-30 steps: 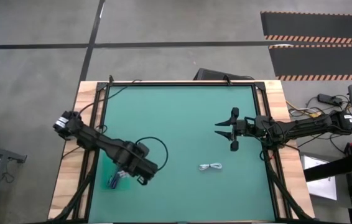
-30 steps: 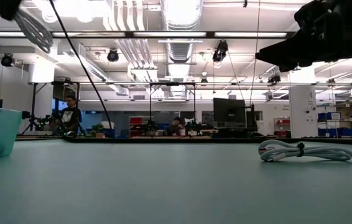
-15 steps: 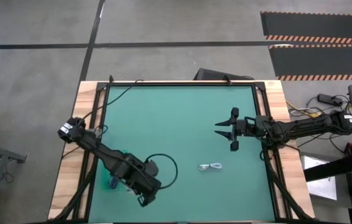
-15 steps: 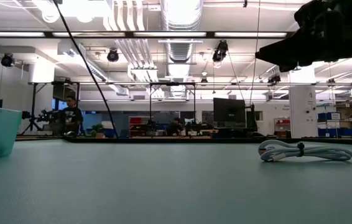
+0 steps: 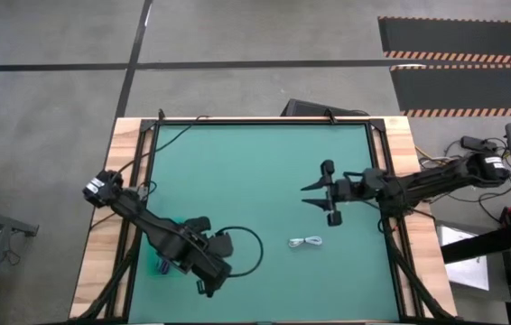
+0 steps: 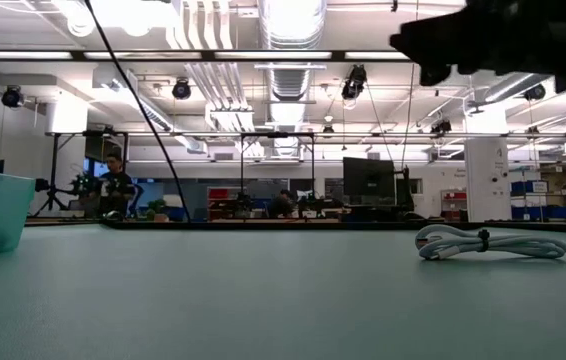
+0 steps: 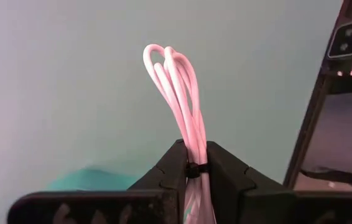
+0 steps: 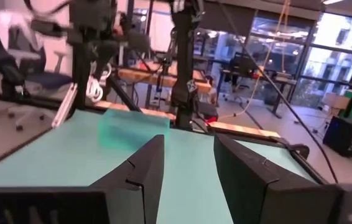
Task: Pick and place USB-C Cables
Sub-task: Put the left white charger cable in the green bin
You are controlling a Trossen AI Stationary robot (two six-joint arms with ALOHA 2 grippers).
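Progress check: your left gripper (image 7: 191,177) has its jaws clamped on one coiled USB-C cable (image 7: 179,93) over the desk beside the teal bin (image 5: 161,264). The second cable (image 5: 307,242) lies on the desk (image 5: 255,171), your right gripper (image 5: 319,193) partly open nearby.

The right hand (image 5: 320,190) is shifting toward the left of the high view and slightly lower, nearer the desk's middle. The left hand (image 5: 203,287) is pulling back up and rightward from its lower reach half a second ago.
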